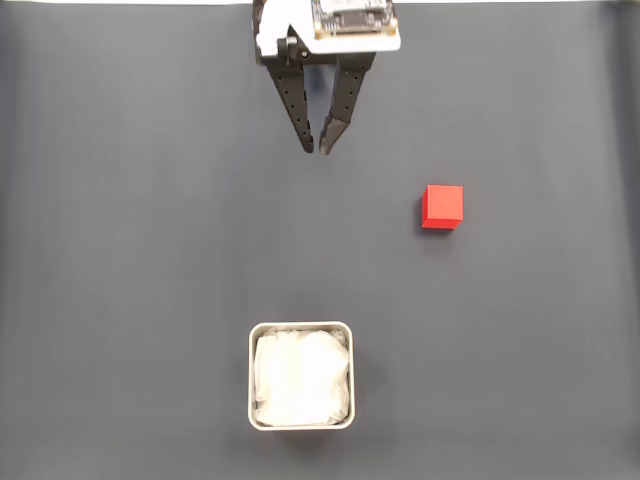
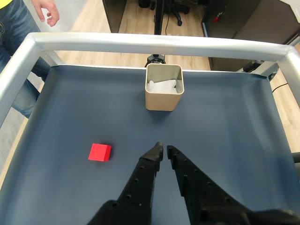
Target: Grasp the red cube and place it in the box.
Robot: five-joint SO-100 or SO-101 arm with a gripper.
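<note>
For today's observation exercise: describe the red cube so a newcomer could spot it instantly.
On the dark mat, in the fixed view, look right of the gripper and above the box. The red cube sits alone, the one bright red thing.

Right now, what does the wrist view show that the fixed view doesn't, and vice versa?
Wrist view alone: a metal rail framing the table, a person's hand beyond it at top left, wooden floor and furniture behind.

Fixed view alone: the white gripper mount with its circuit board, and a straight-down look at the white lining filling the box.

Both: the gripper, fingertips nearly together and holding nothing, the red cube on the dark mat, apart from the gripper, and the box.
</note>
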